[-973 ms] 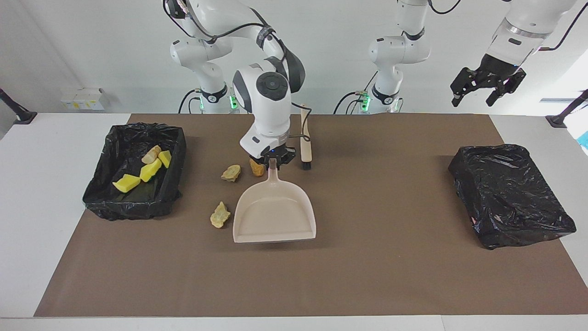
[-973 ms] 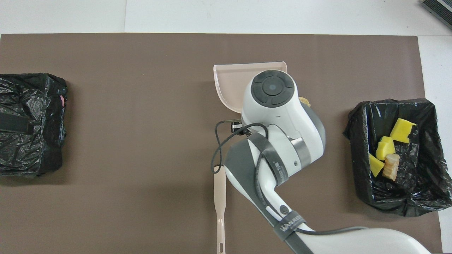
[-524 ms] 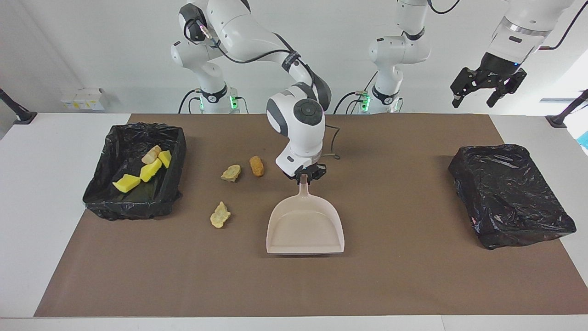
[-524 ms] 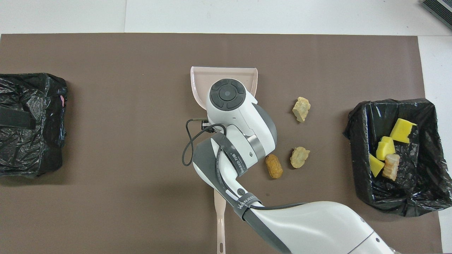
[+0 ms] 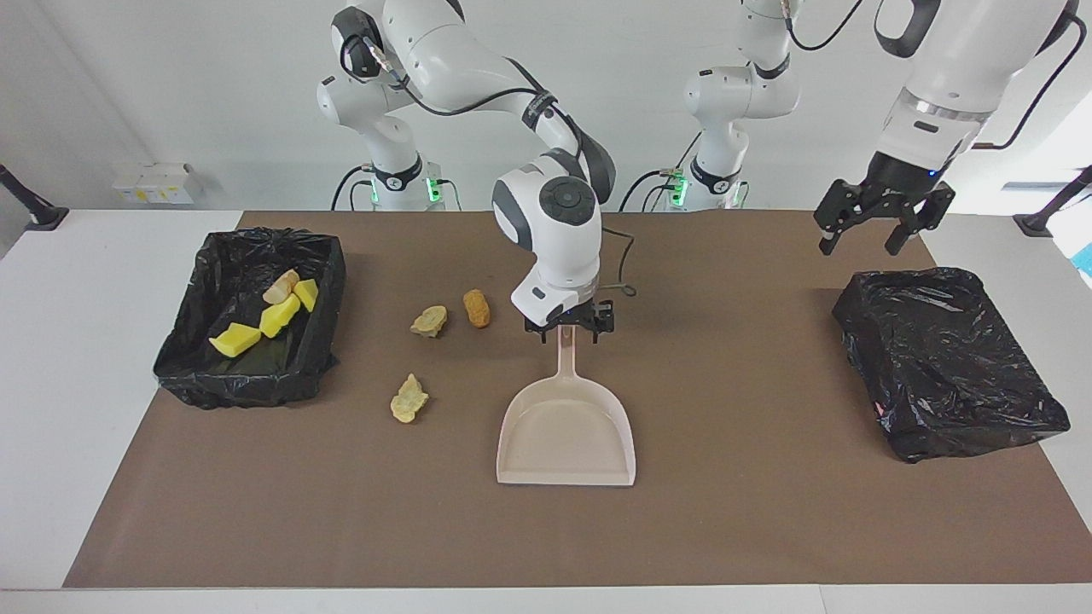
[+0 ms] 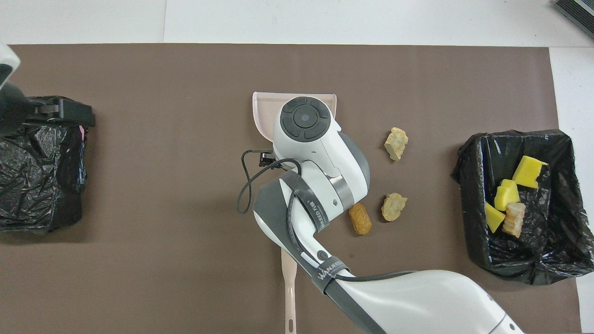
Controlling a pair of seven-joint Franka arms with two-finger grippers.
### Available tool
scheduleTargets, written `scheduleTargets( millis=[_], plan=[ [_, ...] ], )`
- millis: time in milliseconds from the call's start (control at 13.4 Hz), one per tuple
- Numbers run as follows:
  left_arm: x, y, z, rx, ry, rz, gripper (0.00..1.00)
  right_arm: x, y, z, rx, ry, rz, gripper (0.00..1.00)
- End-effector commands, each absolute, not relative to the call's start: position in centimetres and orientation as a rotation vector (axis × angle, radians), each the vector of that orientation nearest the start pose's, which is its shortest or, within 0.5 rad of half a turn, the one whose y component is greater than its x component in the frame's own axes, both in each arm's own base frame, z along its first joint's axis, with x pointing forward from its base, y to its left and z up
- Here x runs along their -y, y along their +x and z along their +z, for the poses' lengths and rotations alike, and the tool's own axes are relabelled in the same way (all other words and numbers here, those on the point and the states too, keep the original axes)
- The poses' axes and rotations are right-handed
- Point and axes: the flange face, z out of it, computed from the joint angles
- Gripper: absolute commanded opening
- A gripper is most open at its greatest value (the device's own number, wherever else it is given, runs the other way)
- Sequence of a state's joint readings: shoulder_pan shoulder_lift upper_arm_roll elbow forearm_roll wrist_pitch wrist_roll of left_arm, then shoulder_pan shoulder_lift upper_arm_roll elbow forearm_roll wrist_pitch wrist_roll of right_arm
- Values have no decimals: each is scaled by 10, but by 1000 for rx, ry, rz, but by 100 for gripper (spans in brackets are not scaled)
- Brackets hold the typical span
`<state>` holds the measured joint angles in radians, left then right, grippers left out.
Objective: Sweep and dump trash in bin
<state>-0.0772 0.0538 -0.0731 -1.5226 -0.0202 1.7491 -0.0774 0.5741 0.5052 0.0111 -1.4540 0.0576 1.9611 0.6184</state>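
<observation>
The pale pink dustpan [image 5: 567, 435] lies flat on the brown mat, its handle pointing to the robots; its rim shows in the overhead view [image 6: 263, 109]. My right gripper [image 5: 569, 331] is open, its fingers above the handle's end. Three trash lumps lie on the mat beside the dustpan toward the right arm's end: a tan one [image 5: 429, 321], an orange-brown one [image 5: 476, 308] and a tan one [image 5: 409, 399]. Several yellow and tan lumps [image 5: 280, 315] lie in the black-lined bin [image 5: 247, 388]. My left gripper [image 5: 879, 228] is open and empty in the air.
A brush with a pink handle [image 6: 288, 278] lies on the mat nearer to the robots than the dustpan, partly under the right arm. A second bin covered in black plastic [image 5: 947, 358] stands at the left arm's end, under the left gripper [image 6: 46, 109].
The right gripper carried the dustpan toward the left arm's end, set it flat on the mat and opened. The left gripper came down toward the covered bin.
</observation>
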Motion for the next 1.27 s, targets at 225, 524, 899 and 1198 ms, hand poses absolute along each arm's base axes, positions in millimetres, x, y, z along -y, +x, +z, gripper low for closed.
scheduleTargets(
  millis=[225, 524, 899, 1198],
  plan=[
    [191, 617, 592, -122, -3228, -371, 100, -376, 485, 435, -67, -3073, 134, 100],
    [240, 640, 555, -36, -3317, -439, 100, -383, 401, 416, -111, -3081, 123, 100],
    [328, 646, 496, -99, -3362, -367, 100, -376, 322, 394, -235, -3039, 50, 91],
    [380, 610, 446, -237, -3346, -174, 100, -379, 290, 383, -249, -3050, 65, 84]
  ],
)
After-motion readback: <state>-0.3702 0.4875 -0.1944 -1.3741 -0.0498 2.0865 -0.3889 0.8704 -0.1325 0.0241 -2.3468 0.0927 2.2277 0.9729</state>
